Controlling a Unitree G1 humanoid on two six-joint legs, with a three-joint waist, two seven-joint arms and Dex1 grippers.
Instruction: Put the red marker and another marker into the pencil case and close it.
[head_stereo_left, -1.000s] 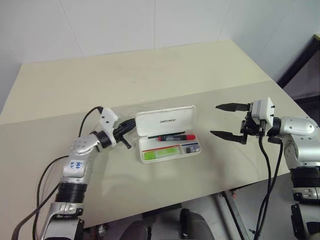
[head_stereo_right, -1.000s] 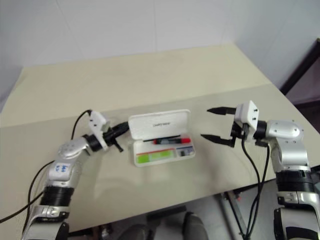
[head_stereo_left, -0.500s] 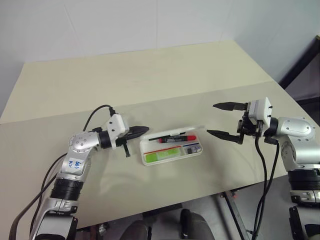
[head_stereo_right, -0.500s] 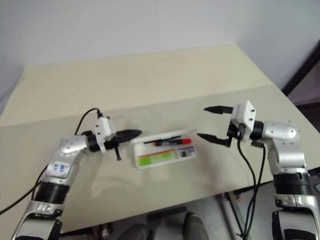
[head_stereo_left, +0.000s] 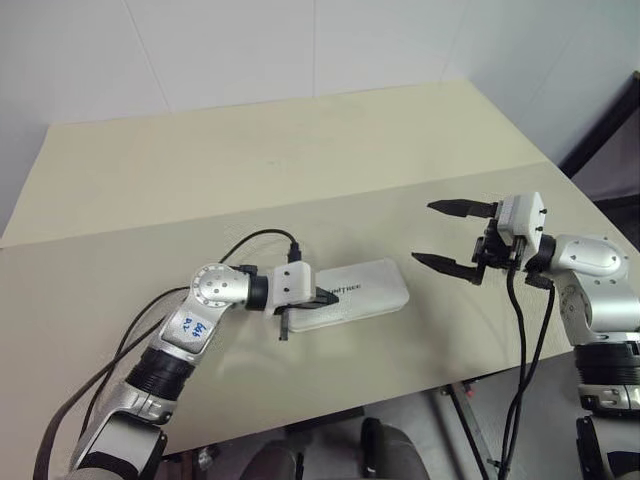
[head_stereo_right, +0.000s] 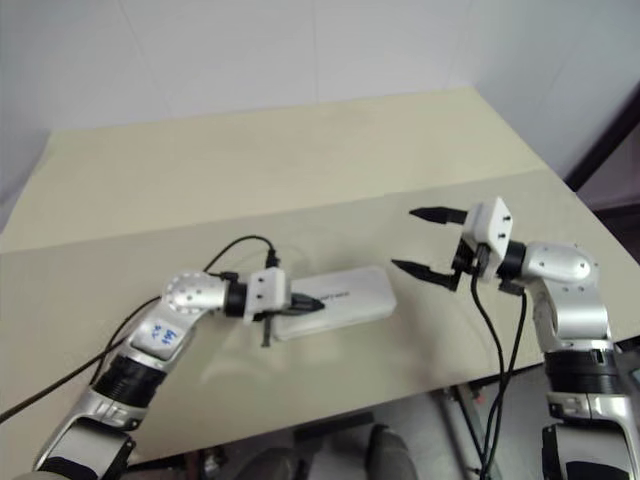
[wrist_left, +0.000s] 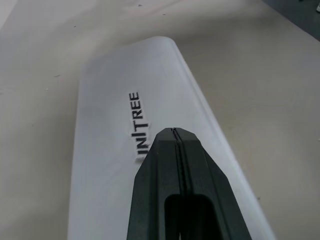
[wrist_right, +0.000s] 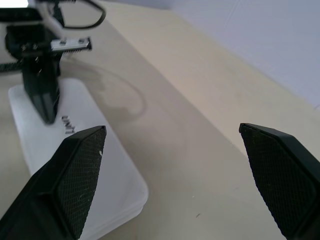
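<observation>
The white pencil case (head_stereo_left: 355, 292) lies flat near the table's middle with its lid down, the dark lettering (wrist_left: 139, 125) facing up. The red marker and the other marker are hidden under the lid. My left gripper (head_stereo_left: 328, 298) is shut, and its joined fingertips (wrist_left: 173, 131) rest on the lid's left part, just beside the lettering. To the right of the case, apart from it and above the table, my right gripper (head_stereo_left: 423, 232) hangs open with nothing between its fingers (wrist_right: 82, 165). The right wrist view also catches the left gripper (wrist_right: 47, 107) on the case.
The beige table (head_stereo_left: 300, 150) stretches far behind the case. Its front edge (head_stereo_left: 330, 405) runs close below my arms. A black cable (head_stereo_left: 250, 240) loops from the left wrist over the table. A dark frame (head_stereo_left: 600, 125) stands past the table's right corner.
The case's lid has gone from upright to flat shut over the markers. My left gripper has swung right onto the lid. The right gripper has kept its place.
</observation>
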